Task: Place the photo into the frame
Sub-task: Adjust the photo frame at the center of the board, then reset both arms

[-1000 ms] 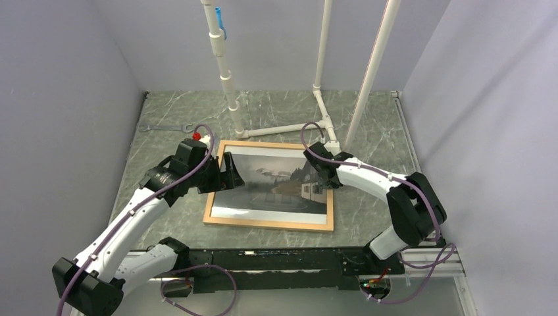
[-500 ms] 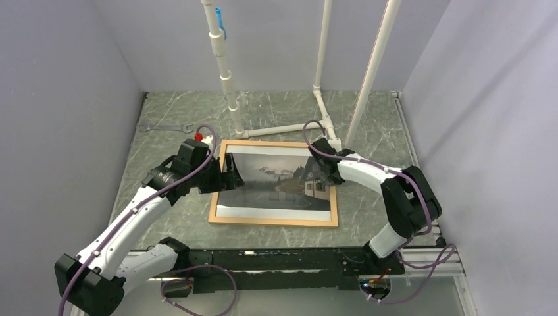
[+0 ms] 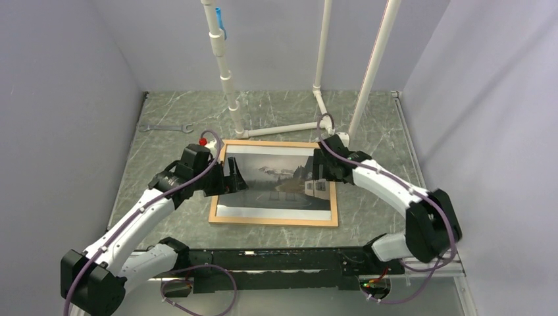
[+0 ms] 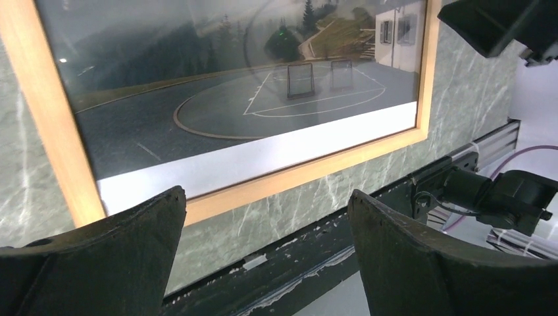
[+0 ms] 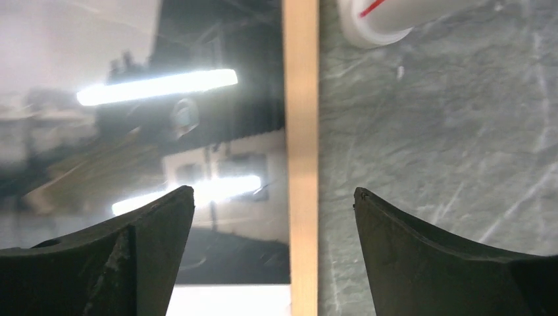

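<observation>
**photo seated in frame, both grippers open above it**

top view: the frame [image 3: 273, 222] lies flat on the marbled green table [image 3: 375, 210], just in front of the white pipe structure [image 3: 283, 129]. the photo [image 3: 276, 187] sits inside the frame, picture side up, with its white border along the near strip. the left gripper [image 3: 233, 178] hangs over the frame's left side. the right gripper [image 3: 320, 172] hangs over the right side, near the far corner. a wrench [image 3: 164, 128] lies well apart at the far left of the table.

left wrist view: the left gripper [image 4: 266, 197] has its jaws spread wide and nothing between them. the frame's near strip [image 4: 316, 168] and the photo's road and white border [image 4: 230, 99] show beyond the fingers [image 4: 118, 257], apart from them.

right wrist view: the right gripper [image 5: 273, 191] is likewise spread wide and grips nothing. the frame's right strip [image 5: 301, 131] runs between its fingers [image 5: 421, 257]. the glossy photo [image 5: 217, 164] reflects bright lamps, and a pipe foot [image 5: 388, 16] stands on the table just beyond the strip.
</observation>
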